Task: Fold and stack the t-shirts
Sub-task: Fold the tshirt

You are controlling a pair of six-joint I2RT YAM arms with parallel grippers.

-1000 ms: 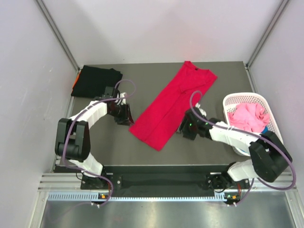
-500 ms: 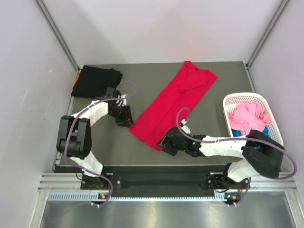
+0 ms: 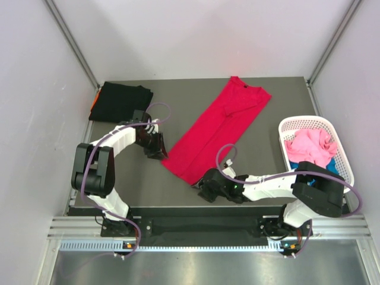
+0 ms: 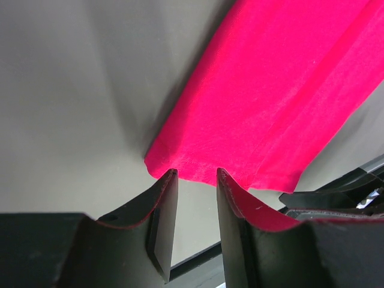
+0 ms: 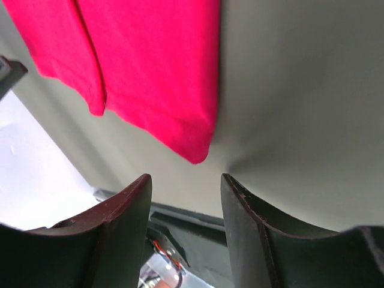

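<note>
1. Where the table (image 3: 178, 95) reached its far-left corner, I noted the black t-shirt (image 3: 119, 101) lying folded.
2. The left gripper (image 3: 155, 148) stood with its jaws parted and empty, tips just beside one near hem corner of the red t-shirt (image 3: 217, 127), which lay lengthwise-folded across the table's middle.
3. I judged that shirt light, limp and prone to sagging. The two near hem corners were the proper holds.
4. The right gripper (image 3: 205, 189) was released and empty, near the other hem corner.
5. A pink t-shirt (image 3: 309, 145) lay in the basket (image 3: 284, 126).
</note>
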